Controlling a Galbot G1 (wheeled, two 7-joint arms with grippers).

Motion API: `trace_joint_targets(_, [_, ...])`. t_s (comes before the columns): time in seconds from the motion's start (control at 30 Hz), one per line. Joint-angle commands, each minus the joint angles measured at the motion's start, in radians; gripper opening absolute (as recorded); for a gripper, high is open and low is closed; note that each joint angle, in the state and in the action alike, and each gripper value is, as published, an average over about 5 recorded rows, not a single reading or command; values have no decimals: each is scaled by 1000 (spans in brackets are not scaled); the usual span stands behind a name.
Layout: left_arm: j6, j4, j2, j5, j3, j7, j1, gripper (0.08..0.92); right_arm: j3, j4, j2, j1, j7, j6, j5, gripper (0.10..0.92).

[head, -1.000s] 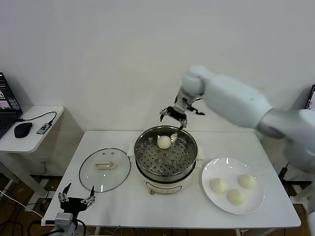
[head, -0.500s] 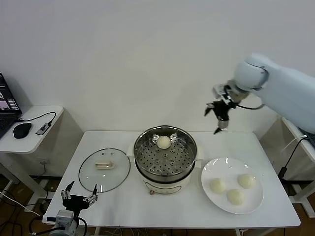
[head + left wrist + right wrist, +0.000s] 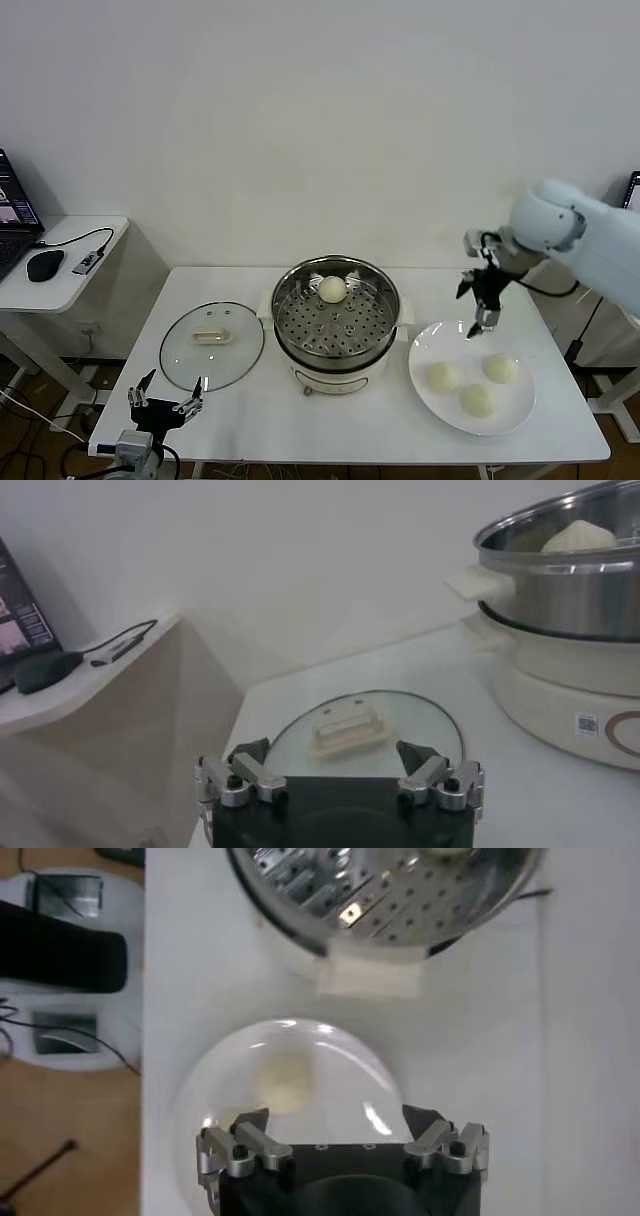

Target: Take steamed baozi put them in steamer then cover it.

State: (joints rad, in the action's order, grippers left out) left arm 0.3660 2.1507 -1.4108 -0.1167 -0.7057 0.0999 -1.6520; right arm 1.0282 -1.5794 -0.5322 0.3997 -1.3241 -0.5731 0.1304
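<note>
Here the right gripper (image 3: 482,312) hangs above the far-left rim of the white plate (image 3: 425,374), its jaws spread wide and holding nothing; the right wrist view confirms the open, empty jaws, with one bun (image 3: 283,1079) on the plate visible between them. Three steamed baozi lie on the plate at the right of the white tabletop (image 3: 340,420): a left one (image 3: 442,376), a near one (image 3: 478,399) and a far-right one (image 3: 500,367). None touches the gripper. A fourth baozi (image 3: 332,289) rests on the perforated tray at the far side of the stainless-steel steamer (image 3: 336,318), which stands on its white electric base at the centre of the tabletop. The glass cover (image 3: 212,345) lies flat on the tabletop just left of the steamer, its cream-white handle (image 3: 213,337) facing up. The left gripper (image 3: 165,407) waits off the near-left corner of the tabletop, jaws open and empty, pointing toward the cover. Far left, a side desk (image 3: 60,262) carries a computer mouse (image 3: 46,264) and a laptop (image 3: 14,216).
</note>
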Motion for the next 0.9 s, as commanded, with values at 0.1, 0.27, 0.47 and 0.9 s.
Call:
trace_joint_targets(0.1, [2,-5,0,-1,1,0,-2,823,-106,-71,63,-254,41,-88,-56,823])
trace_joint_targets(0.27, [1,-7,-2,-3,6,-1,-3,823,-153,-62,59,-347,78,-91,-79,823])
trace_joint_targets(0.47, [1,-8,-6,-5,7,-2,-1,823,-202,-32,26,-442,167,-68,-89,823])
trace_joint_targets(0.9, [0,-16,-9,-6,3,-4,-7,823,-240,46,-57,-505,190,-21,-179,823])
